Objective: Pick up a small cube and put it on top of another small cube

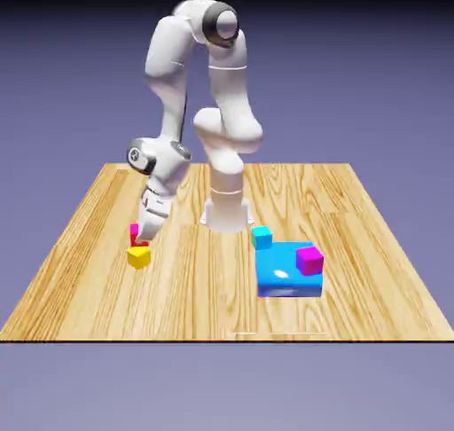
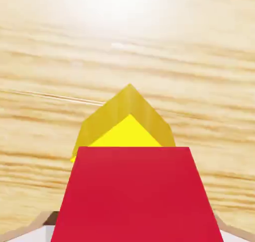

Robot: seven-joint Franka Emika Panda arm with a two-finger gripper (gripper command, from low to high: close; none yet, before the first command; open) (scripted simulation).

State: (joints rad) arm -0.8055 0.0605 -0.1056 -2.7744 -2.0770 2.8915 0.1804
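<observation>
Hand (image 1: 142, 239) closed on the red cube (image 2: 134, 193), fingers either side; I judge it carried. It sits by the yellow cube (image 1: 138, 257), partly covering it in the hand view, presumably for stacking.

Cyan cube (image 1: 262, 238), blue block (image 1: 289, 281), magenta cube (image 1: 309, 261)

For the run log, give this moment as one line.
gripper: shut on red cube | yellow cube: on table | stack: not yet made
</observation>
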